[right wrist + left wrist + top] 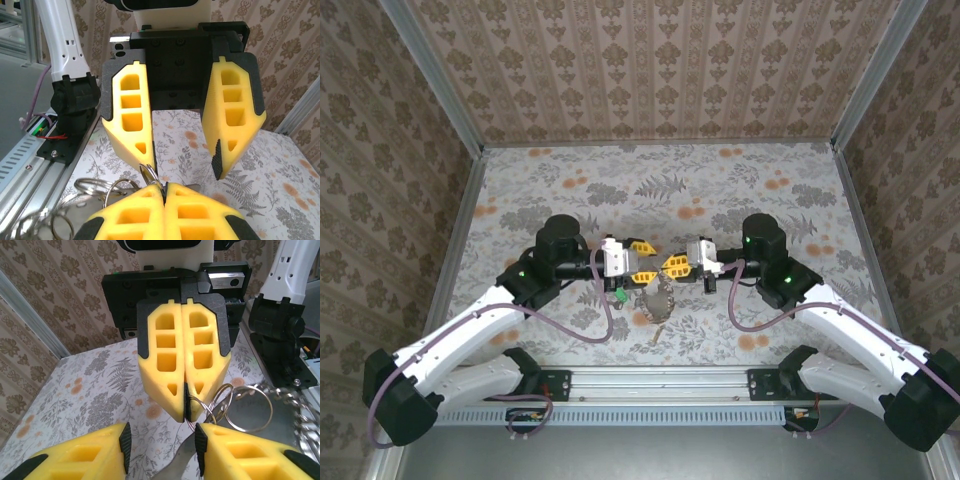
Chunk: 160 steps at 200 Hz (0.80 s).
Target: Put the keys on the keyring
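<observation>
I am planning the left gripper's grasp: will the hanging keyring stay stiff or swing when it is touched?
Probably it swings: the keyring hangs below the shut right gripper, pinched at one thin ring. As a whole it looks floppy, with several linked rings dangling together. The smooth metal wire may slip between the pads of the open left gripper.

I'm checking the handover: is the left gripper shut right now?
No, in the right wrist view the left gripper has its yellow fingers well apart, the table showing between them.
</observation>
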### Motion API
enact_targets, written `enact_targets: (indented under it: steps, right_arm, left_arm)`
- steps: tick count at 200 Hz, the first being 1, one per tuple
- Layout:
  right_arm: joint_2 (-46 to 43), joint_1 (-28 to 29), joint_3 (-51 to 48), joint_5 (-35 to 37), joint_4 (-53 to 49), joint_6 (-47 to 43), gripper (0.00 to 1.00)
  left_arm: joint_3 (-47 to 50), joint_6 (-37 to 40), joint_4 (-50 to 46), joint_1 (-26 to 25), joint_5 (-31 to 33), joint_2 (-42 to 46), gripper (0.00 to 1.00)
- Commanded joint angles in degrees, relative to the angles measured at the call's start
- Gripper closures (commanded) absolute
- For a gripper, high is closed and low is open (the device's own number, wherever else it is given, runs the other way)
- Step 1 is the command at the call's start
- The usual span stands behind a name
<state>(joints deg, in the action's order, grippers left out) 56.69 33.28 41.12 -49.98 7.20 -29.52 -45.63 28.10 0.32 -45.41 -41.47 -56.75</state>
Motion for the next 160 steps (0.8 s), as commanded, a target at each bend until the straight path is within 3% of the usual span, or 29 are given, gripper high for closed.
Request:
enact_targets:
  steps: [1,63,110,160]
  right_arm:
    - [-0.1,0.4,-0.1,0.2,3.2,0.7,1.00]
    - [0.1,0.4,0.3,0.5,2.6,0.7,1.00]
    - [0.1,0.4,0.1,0.6,3.9,2.0,1.00]
    - [-0.1,0.4,0.1,0.7,4.1,2.4,1.00]
  left_arm:
    - [0.5,1.0,0.0,-0.9,0.0,1.7,0.55]
    - [1.1,3.6,-6.4,0.2,2.9,5.9,0.51]
    - [1.8,2.5,-4.0,0.0,1.3,3.6,0.51]
    - [0.4,0.9,-1.2,-0.8,0.9,0.4,0.62]
